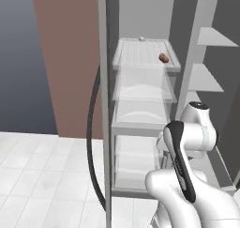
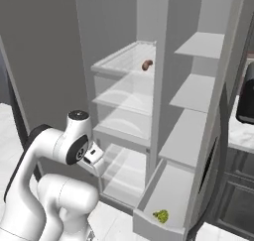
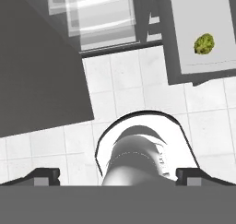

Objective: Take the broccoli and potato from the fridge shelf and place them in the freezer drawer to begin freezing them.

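Note:
The brown potato (image 1: 163,58) (image 2: 147,65) lies near the right front of the ribbed white fridge shelf (image 1: 138,53) (image 2: 124,57), the top one. The yellow-green broccoli (image 2: 160,215) (image 3: 204,43) rests in the pulled-out freezer drawer (image 2: 144,221) (image 3: 203,11) at the bottom right of the fridge. My gripper (image 3: 118,176) is open and empty, its two dark fingertips (image 3: 46,174) spread wide. It points down at the tiled floor, left of the drawer and well below the potato. My hand (image 2: 93,157) hangs low in front of the lower fridge compartments.
Clear bins and drawers (image 1: 140,114) stack under the top shelf. Plain grey shelves (image 2: 191,93) fill the right column. The open fridge door edge (image 1: 104,105) stands at left with a dark cable (image 1: 91,142) beside it. A tiny whitish nub (image 1: 141,38) sits at the shelf's back.

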Controlling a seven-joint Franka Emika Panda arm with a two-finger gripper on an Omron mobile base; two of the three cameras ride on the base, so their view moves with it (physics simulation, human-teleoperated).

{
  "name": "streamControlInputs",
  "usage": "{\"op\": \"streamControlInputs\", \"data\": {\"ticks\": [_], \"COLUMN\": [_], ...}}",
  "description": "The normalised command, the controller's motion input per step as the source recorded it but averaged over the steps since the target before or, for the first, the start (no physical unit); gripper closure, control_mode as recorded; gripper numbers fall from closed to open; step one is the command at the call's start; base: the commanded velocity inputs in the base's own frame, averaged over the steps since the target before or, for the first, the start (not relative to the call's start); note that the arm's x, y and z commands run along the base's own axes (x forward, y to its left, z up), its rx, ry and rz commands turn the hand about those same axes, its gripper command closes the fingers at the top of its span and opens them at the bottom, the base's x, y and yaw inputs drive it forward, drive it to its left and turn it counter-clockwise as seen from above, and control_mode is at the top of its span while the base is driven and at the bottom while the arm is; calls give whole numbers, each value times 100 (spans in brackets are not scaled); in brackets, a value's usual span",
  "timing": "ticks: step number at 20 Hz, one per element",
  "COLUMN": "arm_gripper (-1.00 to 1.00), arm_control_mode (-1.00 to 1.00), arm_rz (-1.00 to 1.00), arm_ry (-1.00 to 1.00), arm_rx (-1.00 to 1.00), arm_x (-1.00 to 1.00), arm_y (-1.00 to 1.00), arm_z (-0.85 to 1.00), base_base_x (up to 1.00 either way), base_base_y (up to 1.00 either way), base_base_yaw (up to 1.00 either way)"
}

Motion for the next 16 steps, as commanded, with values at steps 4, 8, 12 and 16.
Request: {"op": "streamControlInputs", "data": {"ticks": [4, 8, 12, 16], "arm_gripper": [-100, -100, -100, -100], "arm_control_mode": [100, 100, 100, 100], "arm_rz": [0, 0, 0, 0], "arm_ry": [0, 0, 0, 0], "arm_rx": [0, 0, 0, 0], "arm_x": [0, 0, 0, 0], "arm_y": [0, 0, 0, 0], "arm_z": [0, 0, 0, 0], "base_base_x": [64, 84, 28, 9], "base_base_y": [12, 9, 13, 44], "base_base_yaw": [0, 0, 0, -3]}}
